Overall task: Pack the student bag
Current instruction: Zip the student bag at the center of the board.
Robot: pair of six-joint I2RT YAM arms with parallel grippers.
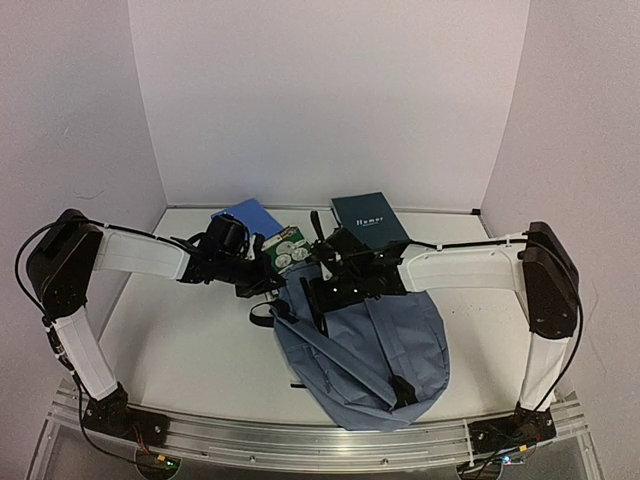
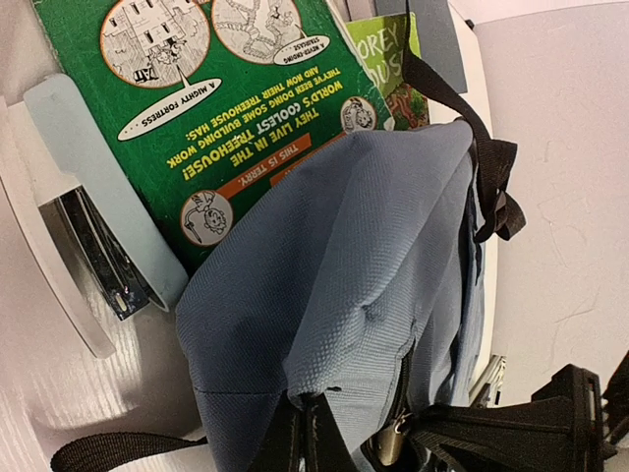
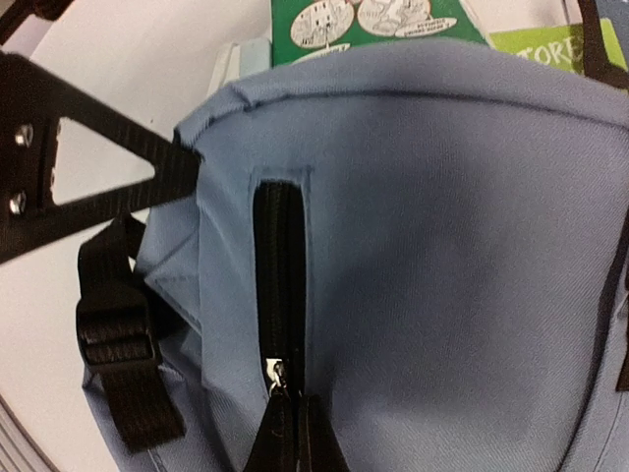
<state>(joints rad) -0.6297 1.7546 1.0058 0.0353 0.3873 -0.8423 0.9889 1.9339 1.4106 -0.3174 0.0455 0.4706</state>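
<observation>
Student bag [image 1: 375, 350] laid flat mid-table, top edge pointed to 11 o'clock, overlapped on green book [image 1: 285, 250]. Left gripper [image 2: 310, 433] clamped on bag fabric. Right gripper [image 3: 290, 438] pinched closed on bag by zipper [image 3: 278, 256].

The left tool [image 1: 262, 288] and right tool [image 1: 318, 303] touch the student bag [image 1: 385, 350].

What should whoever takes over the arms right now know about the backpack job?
Left gripper: shut on student bag fabric near its top.
Right gripper: shut at the zipper pull; zipper looks closed.
Green book, blue book, dark teal book: outside, beyond the bag.
Done: both grips set; no book seen packed.
Left: unzip, load books, close.
</observation>
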